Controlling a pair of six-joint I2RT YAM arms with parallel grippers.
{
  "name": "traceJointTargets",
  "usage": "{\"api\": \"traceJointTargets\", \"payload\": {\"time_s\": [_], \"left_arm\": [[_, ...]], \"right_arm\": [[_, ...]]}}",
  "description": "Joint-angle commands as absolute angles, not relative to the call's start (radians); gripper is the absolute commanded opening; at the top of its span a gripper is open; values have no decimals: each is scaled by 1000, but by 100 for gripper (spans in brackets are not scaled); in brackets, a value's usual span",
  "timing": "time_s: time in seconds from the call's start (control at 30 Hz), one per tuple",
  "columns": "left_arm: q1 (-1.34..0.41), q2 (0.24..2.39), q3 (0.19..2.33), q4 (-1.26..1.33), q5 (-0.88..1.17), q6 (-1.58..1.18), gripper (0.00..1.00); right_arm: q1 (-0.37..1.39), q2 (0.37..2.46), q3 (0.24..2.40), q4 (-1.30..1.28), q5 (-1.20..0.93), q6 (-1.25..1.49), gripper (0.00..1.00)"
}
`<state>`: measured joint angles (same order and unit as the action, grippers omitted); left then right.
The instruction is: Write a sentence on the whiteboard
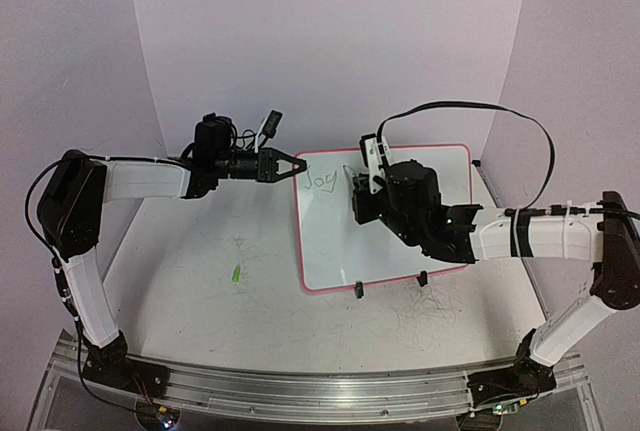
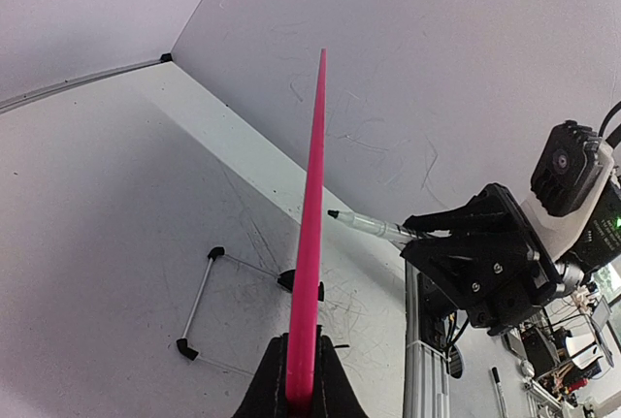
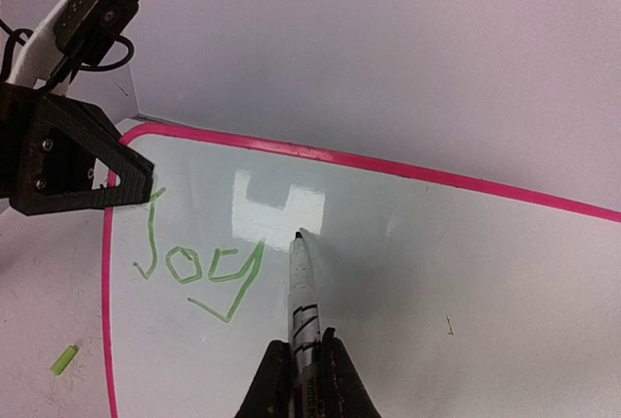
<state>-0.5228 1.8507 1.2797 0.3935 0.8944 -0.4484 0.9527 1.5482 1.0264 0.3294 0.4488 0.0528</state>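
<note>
The whiteboard (image 1: pixel 330 241) with its pink rim stands tilted on two black clip feet at the table's middle. Green writing reads "Joy" (image 3: pixel 199 263) near its top left corner; it also shows in the top view (image 1: pixel 322 180). My left gripper (image 1: pixel 297 167) is shut on the board's left upper rim, which runs edge-on as a pink strip (image 2: pixel 310 214) in the left wrist view. My right gripper (image 3: pixel 303 355) is shut on a marker (image 3: pixel 302 287); its tip sits at the board surface just right of the "y". The marker also shows in the left wrist view (image 2: pixel 369 227).
A small green cap (image 1: pixel 236 274) lies on the table left of the board, also in the right wrist view (image 3: pixel 64 359). Grey scribble marks (image 1: pixel 425 316) cover the table in front of the board. A wire stand (image 2: pixel 199 300) lies behind the board. Walls enclose the table.
</note>
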Motion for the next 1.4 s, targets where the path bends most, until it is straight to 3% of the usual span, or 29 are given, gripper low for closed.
{"api": "traceJointTargets", "payload": {"time_s": [0.0, 1.37], "left_arm": [[-532, 1825, 1264, 369, 832, -414, 0], [-534, 1831, 1267, 370, 838, -416, 0]], "right_arm": [[946, 1551, 1065, 372, 473, 54, 0], [936, 1463, 977, 363, 410, 95, 0]]}}
